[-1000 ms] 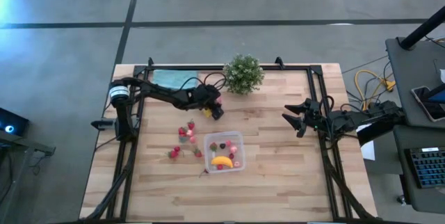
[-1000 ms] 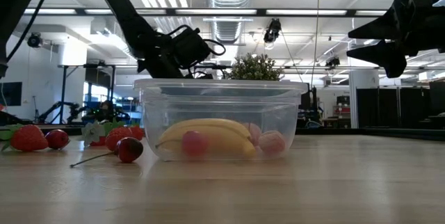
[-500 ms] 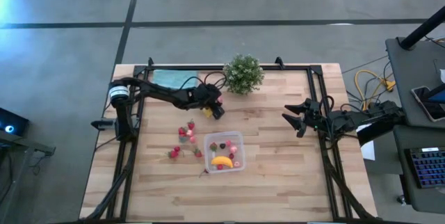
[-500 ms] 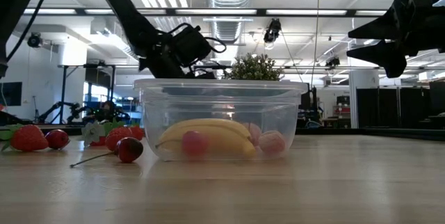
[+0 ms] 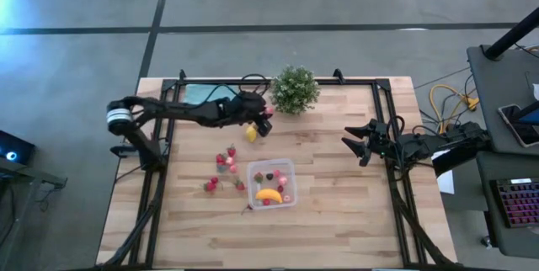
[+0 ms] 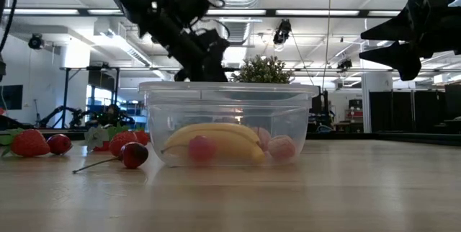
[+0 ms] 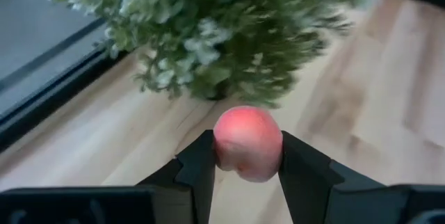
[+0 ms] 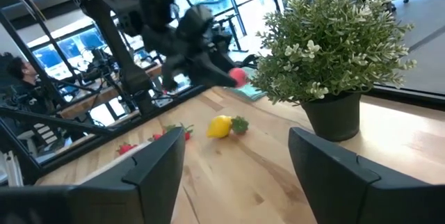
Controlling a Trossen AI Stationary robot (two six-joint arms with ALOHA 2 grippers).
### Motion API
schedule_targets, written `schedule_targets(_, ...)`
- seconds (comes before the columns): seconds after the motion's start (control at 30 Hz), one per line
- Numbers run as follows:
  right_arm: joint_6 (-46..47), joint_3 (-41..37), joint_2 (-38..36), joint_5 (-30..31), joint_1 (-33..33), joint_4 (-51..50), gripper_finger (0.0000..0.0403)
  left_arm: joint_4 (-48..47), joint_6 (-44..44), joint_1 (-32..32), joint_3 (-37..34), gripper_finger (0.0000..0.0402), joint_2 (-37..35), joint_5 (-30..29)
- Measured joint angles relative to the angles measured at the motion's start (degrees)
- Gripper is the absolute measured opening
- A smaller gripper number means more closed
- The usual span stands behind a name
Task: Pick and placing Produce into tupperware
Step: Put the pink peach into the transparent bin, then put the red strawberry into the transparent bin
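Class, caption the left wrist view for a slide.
Left end effector grips a pink-red fruit before the potted plant.

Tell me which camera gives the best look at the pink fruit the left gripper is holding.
The left wrist view: the pink fruit fills the centre, pinched by the left gripper. The right wrist view shows it small, the high view as a speck; the low view doesn't show it clearly.
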Motion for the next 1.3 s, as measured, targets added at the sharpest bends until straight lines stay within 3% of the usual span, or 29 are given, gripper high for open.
schedule_targets(0.2, 0.0, 0.0, 0.0, 0.0, 0.0, 0.0, 0.0249, -4.9, -11.5, -4.6, 0.0, 0.0117, -6.9, 0.4)
schedule_targets(0.47, 0.0, 0.0, 0.1, 0.0, 0.0, 0.0, 0.0252, -8.4, -22.6, -15.5, -0.1, 0.0117, -11.5, 0.5)
schedule_targets(0.63, 0.0, 0.0, 0.2, 0.0, 0.0, 0.0, 0.0247, -12.5, -28.8, -22.7, 0.5, 0.0117, -10.2, 0.5)
schedule_targets(0.73, 0.0, 0.0, 0.2, 0.0, 0.0, 0.0, 0.0248, -15.4, -36.9, -25.0, 0.7, 0.0117, -7.8, 1.2)
schedule_targets(0.93, 0.0, 0.0, 0.3, 0.0, 0.0, 0.0, 0.0254, -15.6, -49.0, -26.6, 1.0, 0.0138, -1.6, 11.2)
schedule_targets(1.17, 0.0, 0.0, 0.3, 0.0, 0.0, 0.0, 0.0247, -15.5, -50.5, -26.1, 4.6, 0.0207, 2.7, 14.6)
schedule_targets(1.3, 0.0, 0.0, 0.3, 0.0, 0.0, 0.0, 0.0248, -16.4, -43.2, -24.5, 6.1, 0.0235, 1.8, 14.7)
